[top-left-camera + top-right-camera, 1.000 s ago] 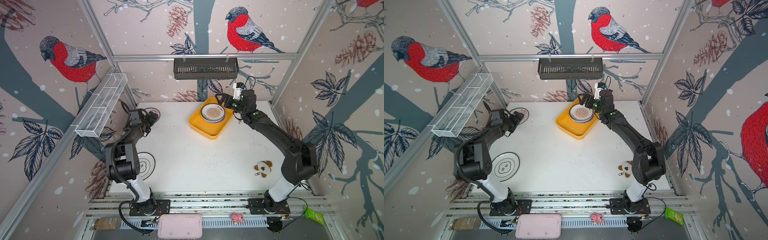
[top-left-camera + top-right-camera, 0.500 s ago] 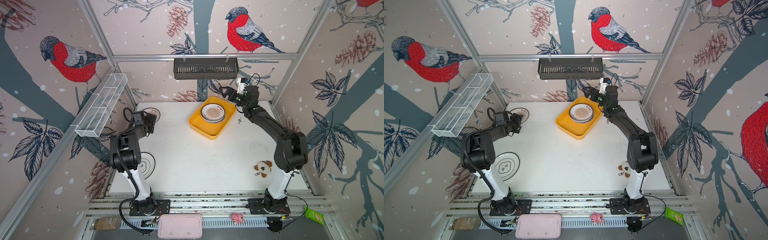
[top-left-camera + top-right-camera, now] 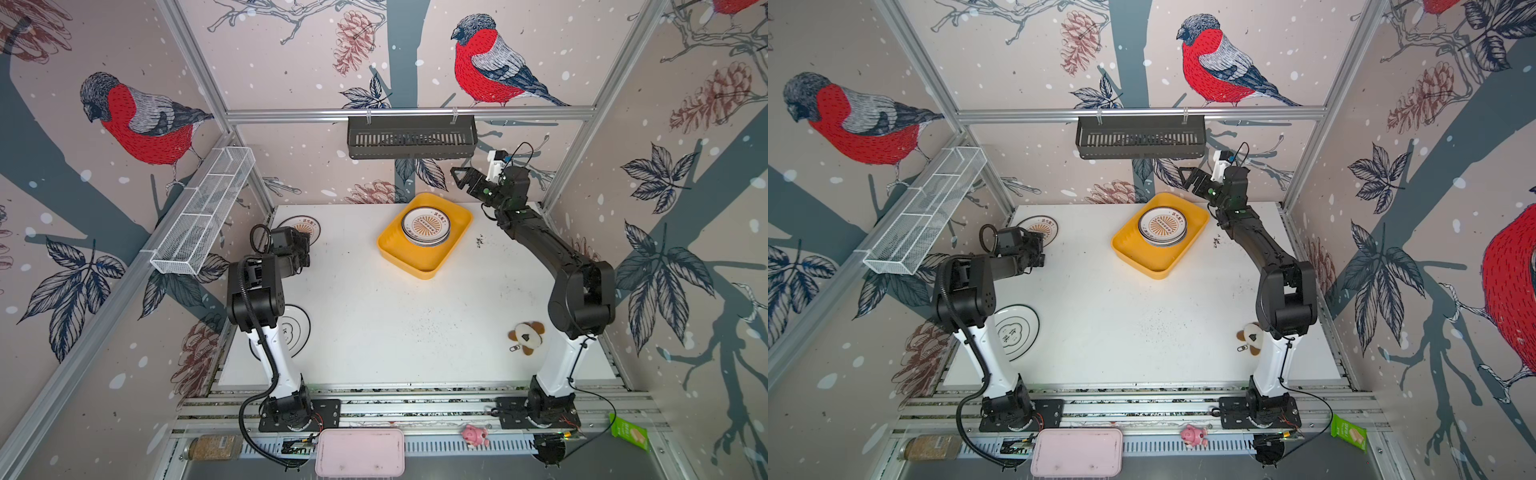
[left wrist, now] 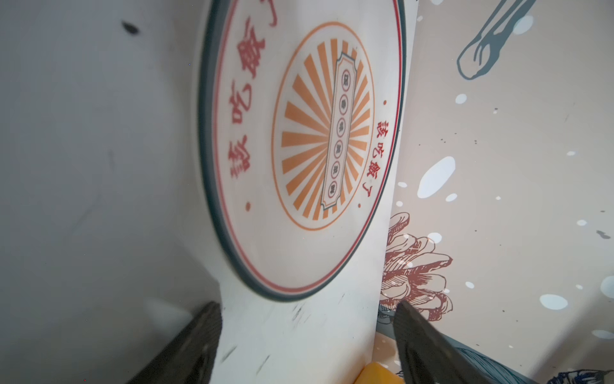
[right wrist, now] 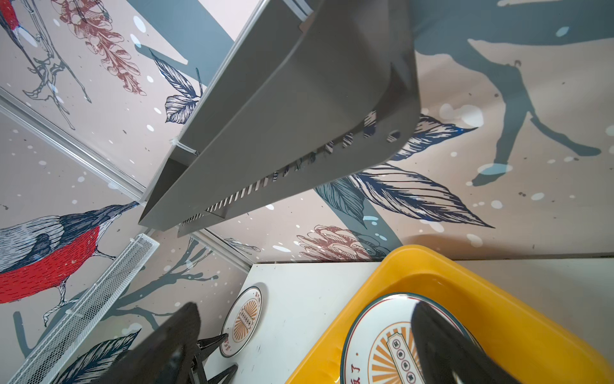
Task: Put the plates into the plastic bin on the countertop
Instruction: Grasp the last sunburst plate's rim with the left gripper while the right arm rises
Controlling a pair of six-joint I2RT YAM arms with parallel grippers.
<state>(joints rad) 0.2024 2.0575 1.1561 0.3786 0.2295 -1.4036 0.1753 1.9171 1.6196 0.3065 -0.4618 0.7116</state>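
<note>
One plastic bin lies diagonally, plates stacked flat inside.

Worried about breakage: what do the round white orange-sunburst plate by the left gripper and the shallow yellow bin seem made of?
Sunburst plate: glazed ceramic or melamine, cannot tell which; smooth, glossy, crisp print. Yellow bin: probably moulded plastic; uniform colour, rounded corners, soft sheen.

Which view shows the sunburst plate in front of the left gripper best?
The left wrist view: the sunburst plate looks large in it, lettering legible, flat on the countertop just beyond the open left gripper. In both top views that gripper hides part of the plate. The right wrist view shows it small, at an angle.
</note>
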